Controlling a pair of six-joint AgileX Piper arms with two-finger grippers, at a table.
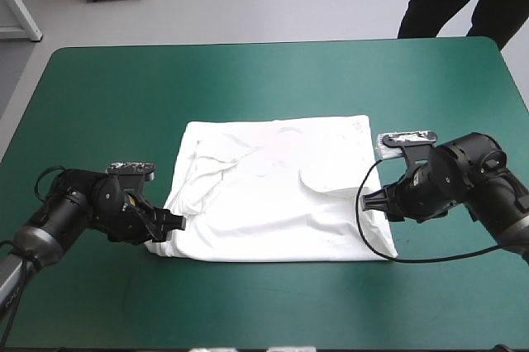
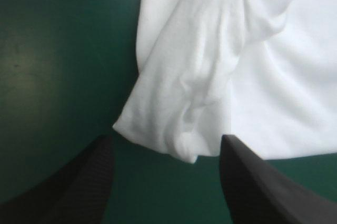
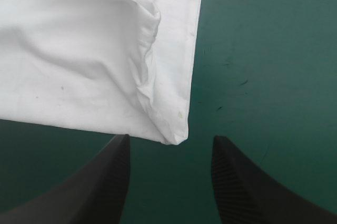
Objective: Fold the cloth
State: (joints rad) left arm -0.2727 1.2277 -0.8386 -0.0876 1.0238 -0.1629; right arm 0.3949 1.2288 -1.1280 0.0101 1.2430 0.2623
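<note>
While the T-shirt [image 1: 281, 195] lies flat mid-table on the teal-green cover [image 1: 99, 104], long side running left to right (sleeve tucked in at the left), the left gripper [image 1: 169, 224] and right gripper [image 1: 372, 202] sit at its near corners, fingers spread wide, holding nothing.

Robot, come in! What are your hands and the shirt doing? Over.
Left gripper open, T-shirt corner just ahead. Right gripper open, another corner ahead. T-shirt lies flat, ungripped. Nothing in the way.
</note>
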